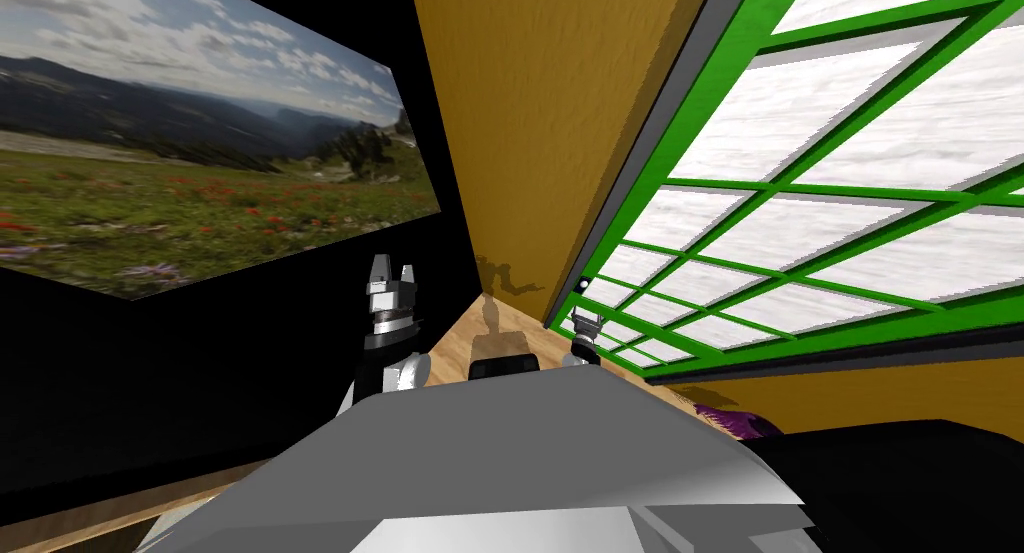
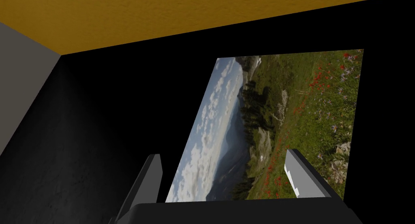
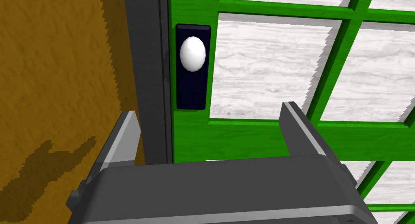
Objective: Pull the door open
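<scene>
- Item: door (image 3: 243, 136), green frame with white panes, shut against a grey jamb (image 3: 146, 71); an ochre wall (image 3: 60, 71) adjoins the jamb.
- Fitting: white oval knob (image 3: 192, 53) on a dark backplate (image 3: 190, 92), mounted on the door's edge stile just beside the jamb.
- Right end effector (image 3: 208, 112): fingers spread wide, nothing held. It points at the stile, with the knob beyond the fingertips and not yet between them.
- Left end effector (image 1: 390, 274): raised to the left of the chest, fingers wide, empty, well apart from the door.
- Step in hand (judged): the approach to the knob, before any grasp.
- Method, approach: bring the right hand forward along the stile until the knob sits centred between both fingers, rather than off toward one blade.
- Method, clearance: the finger on the jamb side runs close to the grey jamb (likely snag point), so keep it off that edge.
- Method, grasp: close firmly on the knob's widest part, as its rounded face may let thin blades slip.
- Method, pull: draw back along the door's swing arc, not in a straight line.
</scene>
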You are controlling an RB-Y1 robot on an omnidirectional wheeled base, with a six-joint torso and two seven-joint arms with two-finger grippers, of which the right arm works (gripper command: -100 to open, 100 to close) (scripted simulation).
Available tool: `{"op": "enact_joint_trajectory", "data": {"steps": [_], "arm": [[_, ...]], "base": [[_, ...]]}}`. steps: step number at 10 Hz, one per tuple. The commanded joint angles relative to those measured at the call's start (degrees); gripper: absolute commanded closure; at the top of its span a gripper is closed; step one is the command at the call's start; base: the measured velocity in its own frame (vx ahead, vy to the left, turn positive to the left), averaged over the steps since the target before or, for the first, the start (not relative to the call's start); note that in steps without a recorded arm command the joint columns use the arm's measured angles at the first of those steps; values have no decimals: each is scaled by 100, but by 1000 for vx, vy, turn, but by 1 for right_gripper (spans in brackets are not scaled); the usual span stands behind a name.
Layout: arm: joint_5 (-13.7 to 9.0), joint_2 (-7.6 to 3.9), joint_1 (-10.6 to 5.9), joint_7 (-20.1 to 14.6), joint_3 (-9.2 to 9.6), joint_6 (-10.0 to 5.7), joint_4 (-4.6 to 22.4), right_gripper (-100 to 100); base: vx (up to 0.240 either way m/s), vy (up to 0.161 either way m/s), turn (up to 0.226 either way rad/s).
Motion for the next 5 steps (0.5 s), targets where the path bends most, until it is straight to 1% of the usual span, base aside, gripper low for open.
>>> {"op": "enact_joint_trajectory", "data": {"steps": [1, 3, 5], "arm": [[-112, -31, -30, -163, -4, -42, 150, -100], [-276, -42, -75, -394, 12, -142, 413, -100], [-366, -47, -100, -521, 21, -197, 558, -100]], "base": [[86, -61, 123], [89, -68, 135], [73, -58, 98]]}}
